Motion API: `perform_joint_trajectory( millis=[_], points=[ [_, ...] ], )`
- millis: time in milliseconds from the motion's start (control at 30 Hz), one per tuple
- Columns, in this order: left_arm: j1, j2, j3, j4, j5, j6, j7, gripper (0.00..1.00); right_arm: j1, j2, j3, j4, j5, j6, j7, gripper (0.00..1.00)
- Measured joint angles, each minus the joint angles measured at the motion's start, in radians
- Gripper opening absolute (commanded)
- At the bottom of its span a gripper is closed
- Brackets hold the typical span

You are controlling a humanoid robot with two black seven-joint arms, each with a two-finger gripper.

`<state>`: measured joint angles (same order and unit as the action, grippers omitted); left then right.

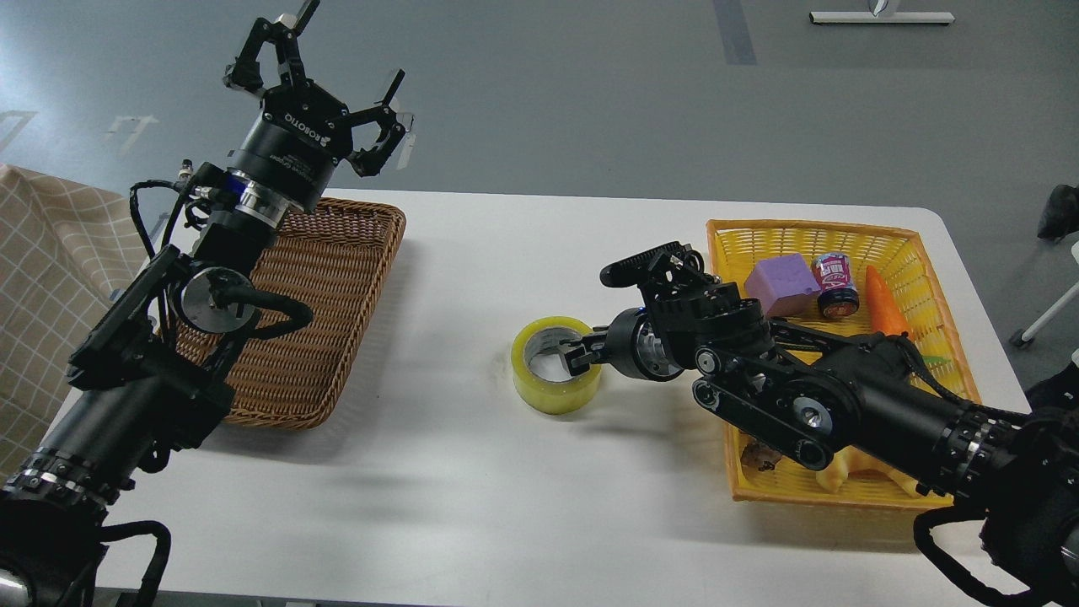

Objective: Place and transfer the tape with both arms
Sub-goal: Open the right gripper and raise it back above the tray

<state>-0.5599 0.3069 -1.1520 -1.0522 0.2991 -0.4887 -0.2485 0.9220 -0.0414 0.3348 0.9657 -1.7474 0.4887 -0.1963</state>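
Observation:
The tape (552, 371), a yellowish translucent roll with a grey-white core, lies flat on the white table (472, 506) near its middle. My right gripper (582, 354) comes in from the right and is shut on the roll's right wall, one finger inside the core. My left gripper (324, 84) is raised high above the far corner of the brown wicker basket (324, 320), fingers spread open and empty.
A yellow basket (919, 253) at the right holds a purple block (780, 282), a small can (834, 282), an orange carrot (885, 308) and a croissant toy (843, 472) partly under my right arm. A checked cloth (50, 278) lies at the left.

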Motion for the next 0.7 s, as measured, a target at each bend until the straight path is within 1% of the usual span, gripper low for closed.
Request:
perform_joint_trajectory(
  millis=[67, 234, 367, 501, 701],
  points=[
    [0.000, 0.000, 0.000, 0.000, 0.000, 0.000, 0.000, 0.98, 0.003, -0.002, 0.005, 0.001, 0.002, 0.000, 0.000, 1.00],
    [0.000, 0.001, 0.000, 0.000, 0.000, 0.000, 0.000, 0.98, 0.034, -0.013, 0.024, 0.010, 0.005, 0.000, -0.001, 1.00],
    [0.000, 0.002, 0.001, 0.000, 0.000, 0.000, 0.002, 0.98, 0.061, -0.036, 0.086, 0.016, 0.031, 0.000, -0.002, 1.00],
    [0.000, 0.003, 0.002, 0.000, 0.000, 0.000, 0.002, 0.98, 0.066, -0.064, 0.192, 0.041, 0.053, 0.000, -0.003, 1.00],
    [-0.005, 0.005, 0.003, 0.001, 0.009, 0.000, 0.003, 0.98, 0.025, -0.118, 0.412, 0.150, 0.090, 0.000, 0.007, 1.00]
  ],
)
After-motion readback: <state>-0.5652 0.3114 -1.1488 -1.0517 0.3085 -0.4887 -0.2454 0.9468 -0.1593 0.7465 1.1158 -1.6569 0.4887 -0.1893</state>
